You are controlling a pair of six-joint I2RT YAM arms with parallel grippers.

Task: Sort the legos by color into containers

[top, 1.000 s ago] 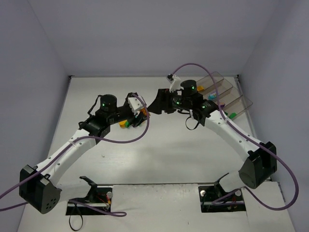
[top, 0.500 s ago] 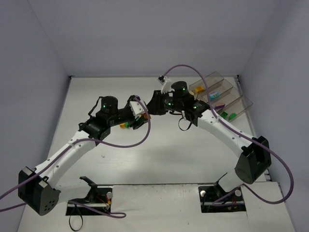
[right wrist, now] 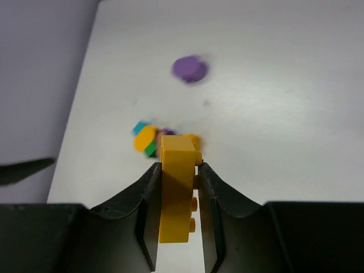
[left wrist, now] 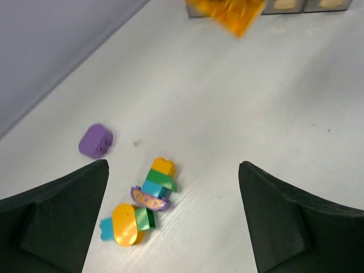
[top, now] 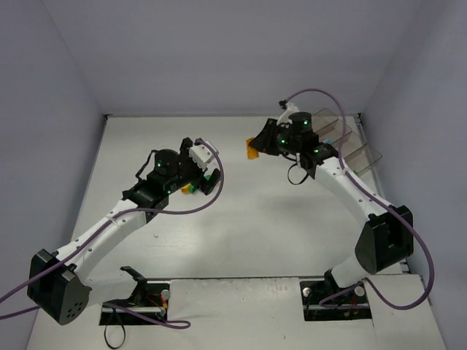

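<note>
an orange brick is clamped by the right gripper at lower centre; the left gripper is spread wide, empty.

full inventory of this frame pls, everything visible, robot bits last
table: one, white, under everything
orange brick: one, orange, held above the table
purple brick: one, purple, alone on the table beside the pile
brick pile: roughly seven, orange, yellow, green, teal and purple, bunched mid-table
containers: one row of joined clear bins, far right, partly hidden
left arm: one, white and black, reaching to the pile
right arm: one, white and black, in front of the containers
left end effector: open, over the brick pile
right end effector: shut on the orange brick
</note>
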